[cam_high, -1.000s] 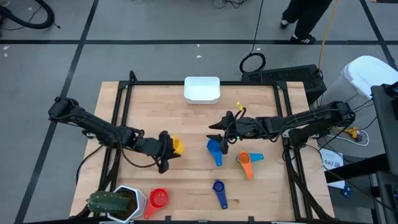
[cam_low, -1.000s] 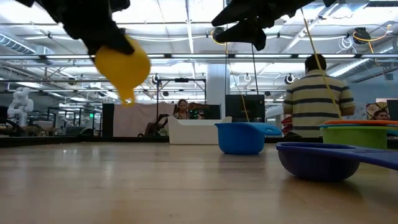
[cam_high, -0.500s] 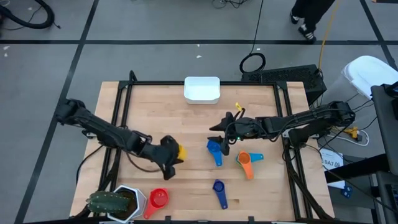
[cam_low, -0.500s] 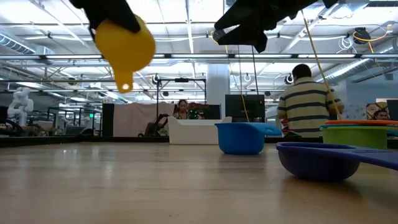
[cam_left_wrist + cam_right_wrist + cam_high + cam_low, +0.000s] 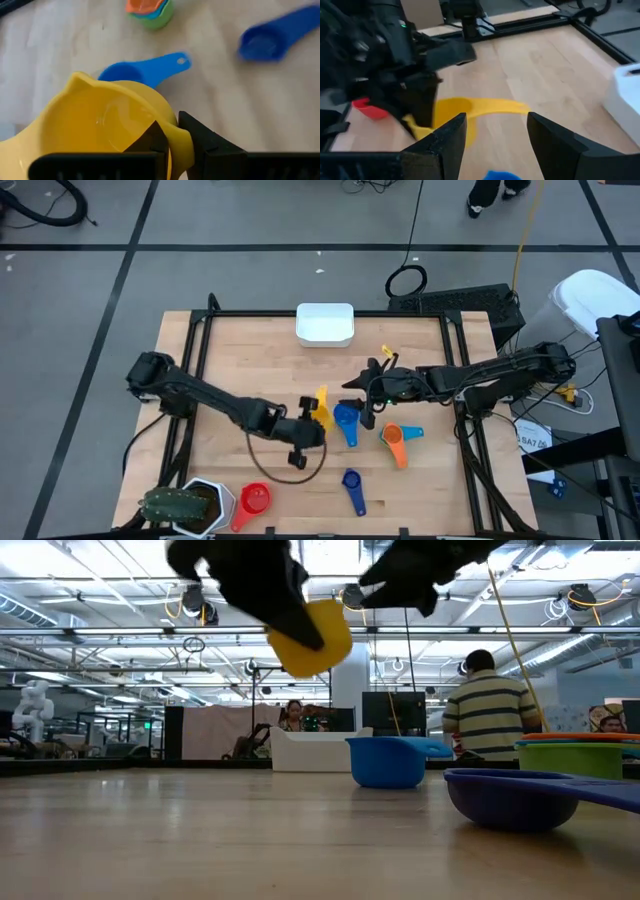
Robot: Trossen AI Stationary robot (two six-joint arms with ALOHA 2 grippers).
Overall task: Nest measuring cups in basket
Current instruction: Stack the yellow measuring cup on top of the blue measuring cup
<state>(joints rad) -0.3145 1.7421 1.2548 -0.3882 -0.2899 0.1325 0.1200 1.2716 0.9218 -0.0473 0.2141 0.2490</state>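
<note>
My left gripper (image 5: 310, 425) is shut on a yellow measuring cup (image 5: 320, 408), held in the air mid-table (image 5: 310, 635). Just to its right a light blue cup (image 5: 346, 420) stands on the table. My right gripper (image 5: 364, 406) hovers open above and right of that blue cup (image 5: 495, 145). An orange cup nested in a green one (image 5: 394, 442), a dark blue cup (image 5: 352, 488) and a red cup (image 5: 255, 502) lie on the table. The white basket (image 5: 325, 324) sits at the far edge. My left gripper holds the yellow cup by its rim wall (image 5: 172, 137), one finger (image 5: 147, 140) inside the bowl and the other (image 5: 202, 137) outside. The fingers come from the table's left. The cup is lifted clear of the table, tilted (image 5: 310, 635).
A white hexagonal pot with a green plant (image 5: 190, 505) stands at the near left corner beside the red cup. Black frame rails (image 5: 200, 340) run along the table's sides. A person in a striped shirt (image 5: 495, 700) stands beyond the table.
My left gripper has carried the yellow cup toward the table's right, close to the light blue cup and my right gripper. The cup stayed lifted and has turned about in the hold.
</note>
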